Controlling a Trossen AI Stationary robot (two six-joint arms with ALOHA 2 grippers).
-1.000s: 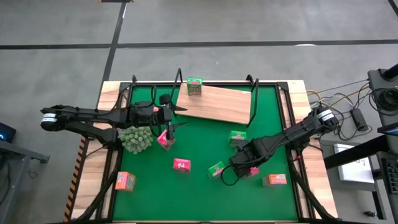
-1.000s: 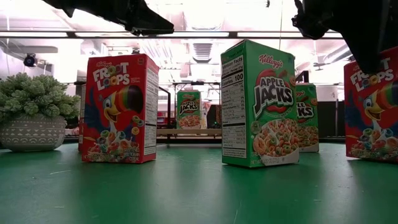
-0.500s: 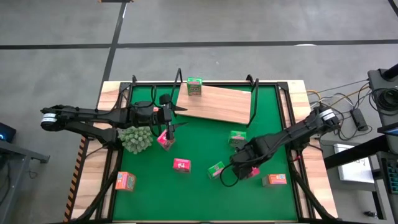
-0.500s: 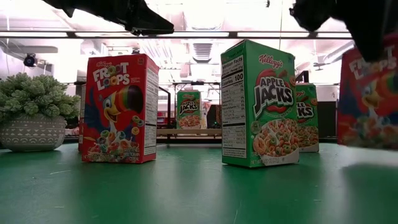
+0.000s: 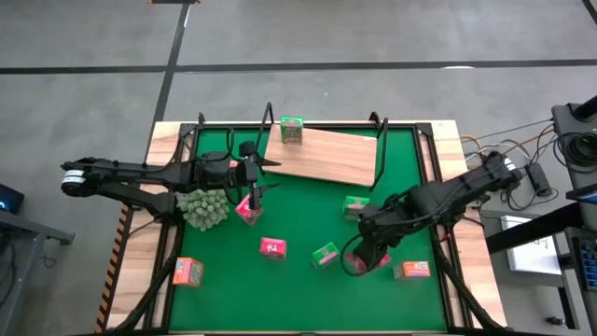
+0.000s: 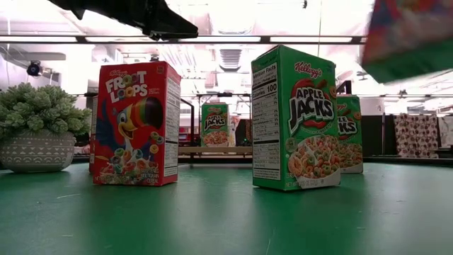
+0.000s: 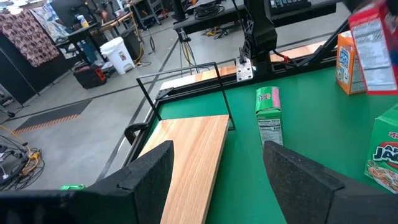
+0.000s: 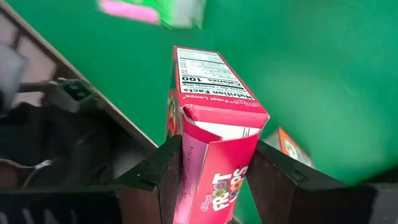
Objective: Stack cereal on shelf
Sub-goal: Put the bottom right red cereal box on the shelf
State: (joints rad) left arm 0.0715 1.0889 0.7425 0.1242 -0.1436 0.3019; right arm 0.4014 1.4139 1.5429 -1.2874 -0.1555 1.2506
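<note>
My right gripper (image 8: 214,180) is shut on a pink-red cereal box (image 8: 214,146), which shows over the near right of the mat (image 5: 370,260) and at the top right of the low view (image 6: 410,35). My left gripper (image 7: 227,186) hangs open above the mat near the shelf's left end (image 5: 257,175), touching nothing. The shelf (image 5: 326,154), a light wooden board with black wire uprights, lies at the far side and carries one green box (image 5: 292,129). Other boxes stand on the mat: green (image 5: 356,206) (image 5: 325,254), pink-red (image 5: 271,247) (image 5: 247,207), orange (image 5: 187,272) (image 5: 411,270). My right gripper pinches the pink-red box between its two fingers (image 8: 165,174), one on each of two opposite faces, close to the flap end (image 8: 186,155). The box is lifted clear of the mat and sits tilted in the hold.
A grey-green spiky plant in a pot (image 5: 205,207) stands on the mat under the left arm. The green mat (image 5: 298,299) has bare room along its near edge. Wooden table margins and black frame rails (image 5: 448,280) run along both sides.
My right gripper has risen with the pink-red box, which stood on the mat a second ago and now hangs clear and tilted; the arm has also drawn a little toward the table's right edge.
</note>
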